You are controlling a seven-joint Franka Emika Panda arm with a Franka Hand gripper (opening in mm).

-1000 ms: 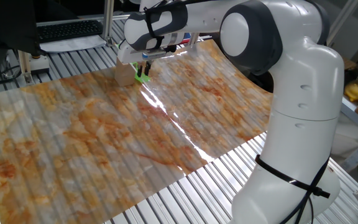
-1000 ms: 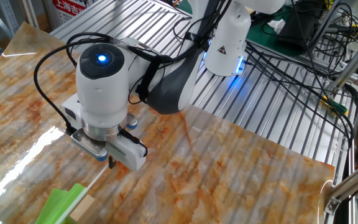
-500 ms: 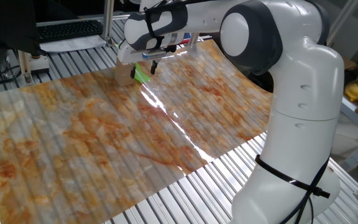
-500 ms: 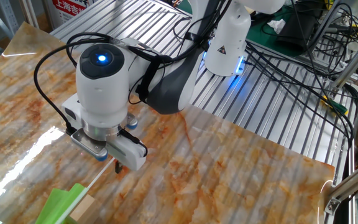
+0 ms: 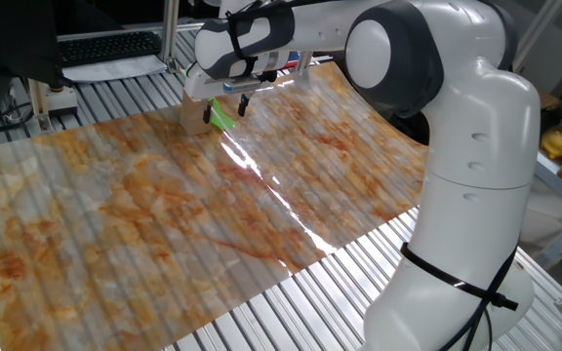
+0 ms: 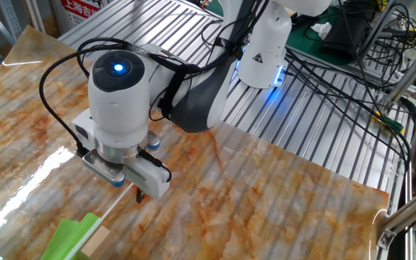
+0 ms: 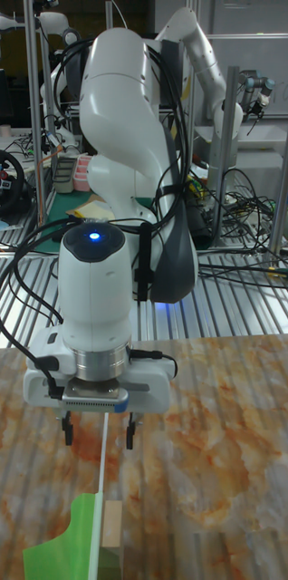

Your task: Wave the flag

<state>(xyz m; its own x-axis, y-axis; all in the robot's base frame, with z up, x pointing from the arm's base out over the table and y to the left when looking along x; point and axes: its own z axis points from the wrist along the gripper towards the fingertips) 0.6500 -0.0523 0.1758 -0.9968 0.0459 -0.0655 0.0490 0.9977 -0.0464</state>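
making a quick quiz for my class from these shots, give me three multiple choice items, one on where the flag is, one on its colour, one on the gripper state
1. Where does the stick of the flag run?
A. Between the open fingers
B. Off the table
C. Behind the robot's base

2. What colour is the flag?
A. Red
B. Bright green
C. Blue

3. How is the gripper?
A. Shut on the wooden block
B. Open, fingers apart
C. Out of view

Answers: 1 A, the tall view shows the thin stick passing up between the two fingers. 2 B, the cloth is plainly green. 3 B, a gap shows either side of the stick.
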